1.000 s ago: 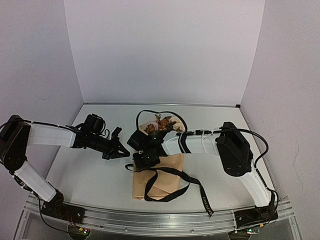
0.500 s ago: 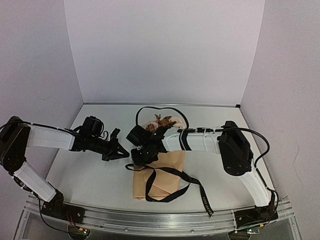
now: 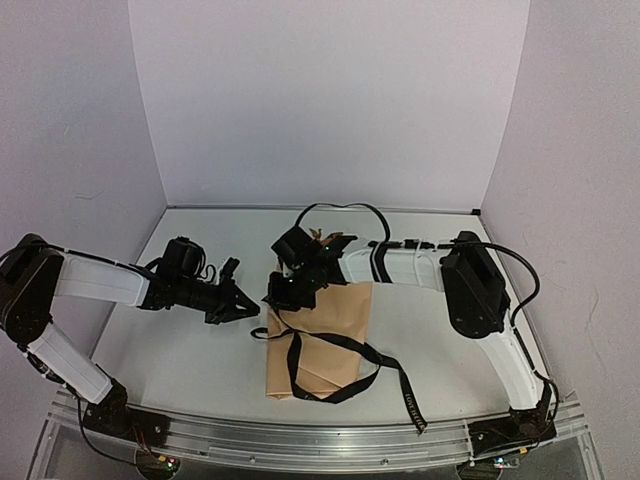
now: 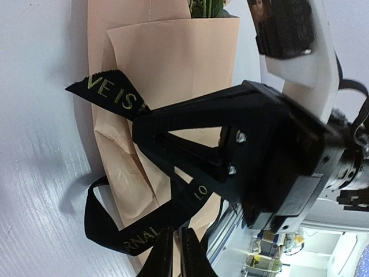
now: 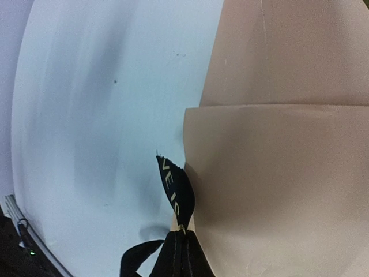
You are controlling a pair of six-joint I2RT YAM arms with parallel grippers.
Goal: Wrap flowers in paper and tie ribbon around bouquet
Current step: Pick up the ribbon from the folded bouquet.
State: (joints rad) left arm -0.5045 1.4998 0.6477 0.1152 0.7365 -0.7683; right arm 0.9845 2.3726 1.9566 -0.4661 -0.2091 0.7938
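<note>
**Black ribbon being pinched near its end by the right gripper**

On the white table (image 3: 180,350), a bouquet (image 3: 335,315) wrapped in a cone of plain tan kraft paper (image 4: 173,63) is lying at the centre. Its wide end is pointing toward 12 o'clock and its narrow end toward 6 o'clock. Cream and rust-brown flowers (image 3: 325,240) are being glimpsed at the wide end, largely hidden by the white right arm (image 3: 400,270).

A long narrow black ribbon (image 4: 106,91) with pale lettering is being pinched close to its cut end by the fully closed right gripper (image 5: 183,236), at the bouquet's 9 o'clock edge. The rest of the ribbon is being draped in a loop across the cone's lower half, with its tail trailing toward 5 o'clock, near the table's 6 o'clock edge.

The left gripper (image 3: 250,307) is being held just at 9 o'clock of the bouquet, pointing toward 3 o'clock. Its fingers are drawn almost together, with only a sliver between them. Whether it is touching the ribbon cannot be told.
</note>
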